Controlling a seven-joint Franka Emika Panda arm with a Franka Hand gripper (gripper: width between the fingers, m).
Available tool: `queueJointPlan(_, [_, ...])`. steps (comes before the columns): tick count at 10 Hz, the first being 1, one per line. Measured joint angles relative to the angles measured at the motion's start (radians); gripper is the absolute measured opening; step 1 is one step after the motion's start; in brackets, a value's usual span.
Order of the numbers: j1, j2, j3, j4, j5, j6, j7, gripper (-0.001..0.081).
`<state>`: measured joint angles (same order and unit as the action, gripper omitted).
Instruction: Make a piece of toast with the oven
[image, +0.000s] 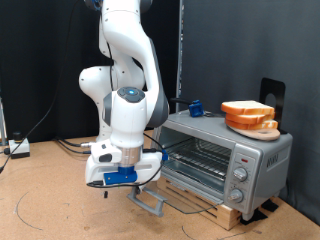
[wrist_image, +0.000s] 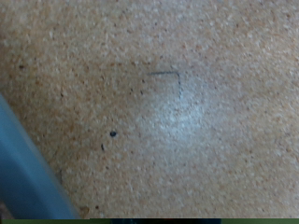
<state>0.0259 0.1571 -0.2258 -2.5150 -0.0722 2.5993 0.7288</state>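
The silver oven (image: 262, 160) stands on the exterior view's right. Its glass door (image: 158, 190) hangs open and down, light grey bar handle (image: 150, 204) at the front, wire rack (image: 196, 156) showing inside. Knobs (image: 240, 172) sit on its right panel. The piece of toast (image: 246, 110) lies with two like slices on a round light tan board (image: 262, 127) on the oven's top. My gripper (image: 104, 182) is low over the table, just left of the open door, and holds nothing that I can see. The wrist view shows only bare brown tabletop (wrist_image: 168, 112) and a blurred blue-grey edge (wrist_image: 23, 177).
A blue object (image: 196, 107) and a black stand (image: 272, 94) sit on or behind the oven's top. The oven rests on a wooden board (image: 232, 213). Cables (image: 40, 150) and a small box (image: 18, 148) lie at the exterior view's left.
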Motion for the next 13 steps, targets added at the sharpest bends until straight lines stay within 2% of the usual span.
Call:
queueJointPlan(5, [0.011,0.071,0.007,0.036,-0.001,0.018,0.075,0.0808])
queueJointPlan(9, [-0.014,0.071,-0.084,0.032,-0.068,0.065,0.074,0.0808])
queueJointPlan(11, [-0.055,0.039,-0.084,0.033,-0.01,0.071,-0.017,0.0808])
queueJointPlan(12, [-0.052,0.042,-0.082,0.032,-0.011,0.066,-0.016,0.0808])
queueJointPlan(13, [-0.061,0.035,-0.06,0.032,0.068,0.047,-0.1,0.0808])
